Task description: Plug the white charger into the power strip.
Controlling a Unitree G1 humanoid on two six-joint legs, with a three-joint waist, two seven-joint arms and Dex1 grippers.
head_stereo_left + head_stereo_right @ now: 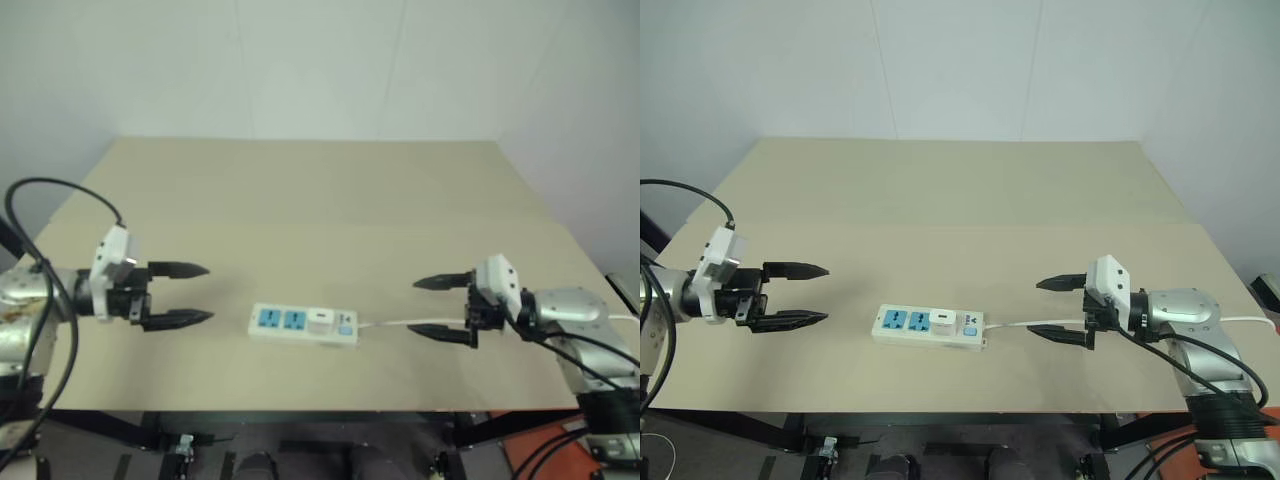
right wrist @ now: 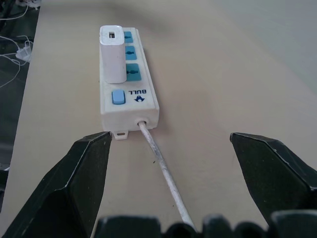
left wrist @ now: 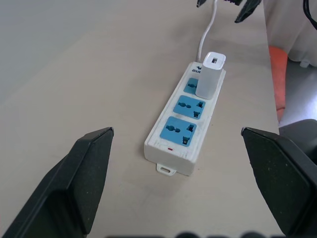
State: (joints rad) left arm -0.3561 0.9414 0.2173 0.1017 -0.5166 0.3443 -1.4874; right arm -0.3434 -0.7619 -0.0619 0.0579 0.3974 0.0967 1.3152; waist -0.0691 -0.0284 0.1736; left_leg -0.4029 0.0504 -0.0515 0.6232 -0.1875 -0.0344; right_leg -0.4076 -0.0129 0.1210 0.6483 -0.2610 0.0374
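The power strip lies flat on the tan surface, between the two grippers and well apart from both. The white charger stands upright in the strip's socket nearest the blue switch, at the end where the thin white cord leaves the strip. The other two blue sockets are bare.

The left gripper hangs above the surface off the strip's plain end, its two black fingers spread wide with nothing between them, pointing toward the strip. The right gripper hangs off the cord end, pointing back at the strip, its fingers likewise spread wide and empty. The cord runs from the strip toward the right gripper and passes under it, between its fingers as seen from the right wrist, without being gripped.
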